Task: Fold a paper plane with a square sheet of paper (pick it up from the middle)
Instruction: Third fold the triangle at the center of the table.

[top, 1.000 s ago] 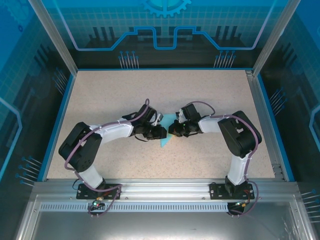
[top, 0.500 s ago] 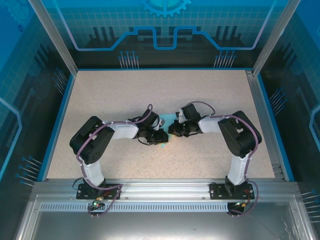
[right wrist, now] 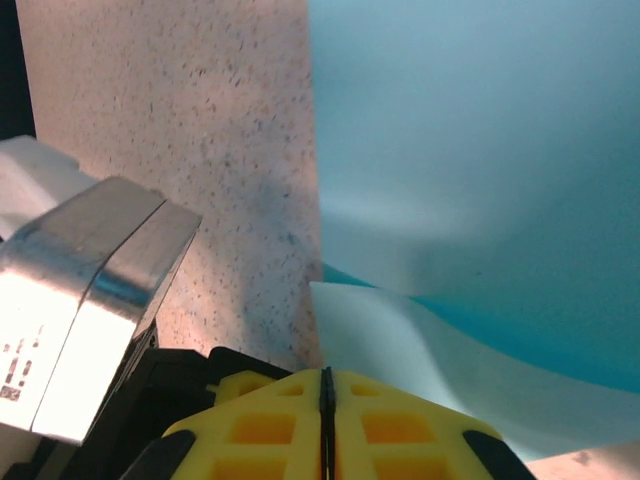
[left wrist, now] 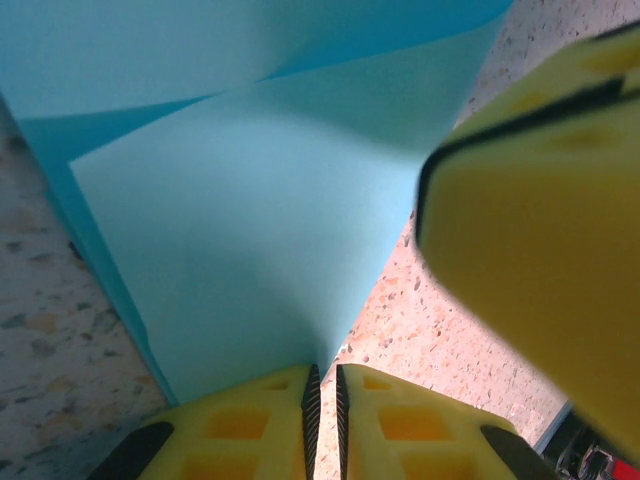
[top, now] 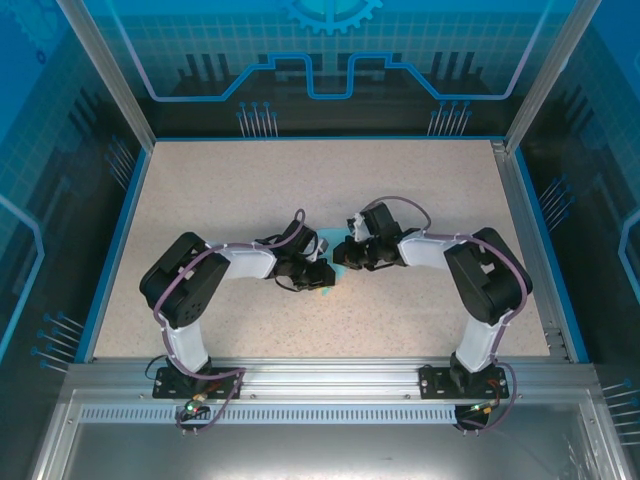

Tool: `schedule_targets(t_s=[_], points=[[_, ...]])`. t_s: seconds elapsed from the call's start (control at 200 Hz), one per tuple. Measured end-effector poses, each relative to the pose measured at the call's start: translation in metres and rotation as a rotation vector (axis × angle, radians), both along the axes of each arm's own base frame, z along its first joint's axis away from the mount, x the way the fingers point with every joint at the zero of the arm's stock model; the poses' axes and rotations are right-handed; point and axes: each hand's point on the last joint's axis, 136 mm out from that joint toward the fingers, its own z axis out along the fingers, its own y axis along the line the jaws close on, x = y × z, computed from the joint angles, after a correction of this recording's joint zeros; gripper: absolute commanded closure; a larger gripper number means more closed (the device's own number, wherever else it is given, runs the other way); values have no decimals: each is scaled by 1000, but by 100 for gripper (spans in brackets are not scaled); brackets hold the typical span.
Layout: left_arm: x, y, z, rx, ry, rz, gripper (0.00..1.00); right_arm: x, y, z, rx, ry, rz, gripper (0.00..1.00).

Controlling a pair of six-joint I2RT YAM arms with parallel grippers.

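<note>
The light-blue square sheet of paper (top: 326, 289) lies at the middle of the table, folded over in layers, mostly covered by both grippers. In the left wrist view the sheet (left wrist: 250, 200) narrows to a corner right at the mouth of my left gripper (left wrist: 323, 375). Its jaws stand a thin slit apart and table shows through the slit. My right gripper (right wrist: 325, 375) is shut tight on a pale raised flap (right wrist: 400, 340) of the sheet (right wrist: 480, 150). From above, the left gripper (top: 322, 272) and right gripper (top: 340, 256) nearly touch.
A yellow finger of the right gripper (left wrist: 540, 200) looms close on the right in the left wrist view. The left arm's silver block (right wrist: 90, 300) sits close on the left in the right wrist view. Blue walls (top: 115, 230) ring the speckled table (top: 250, 180).
The left arm's elbow swung inward and its gripper came over the paper with its jaws narrowing. The right gripper rose slightly. Less paper shows from above.
</note>
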Motion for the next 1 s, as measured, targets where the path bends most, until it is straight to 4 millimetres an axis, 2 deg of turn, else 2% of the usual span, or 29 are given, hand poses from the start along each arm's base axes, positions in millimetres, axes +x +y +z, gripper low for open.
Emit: schedule_targets(t_s=[0.165,0.34,0.695,1.0], points=[[0,0,0,0,-1,0,83,-5,2,-7,1,12,2,94],[0,0,0,1,-2,-2,83,-9,-4,-33,-33,54,-24,95],[-3,1,1,-4,-20,-23,82,-7,-6,-33,-30,55,-32,95],[-14,5,2,-2,-15,-58,80,-7,-6,-33,-32,57,-31,95]])
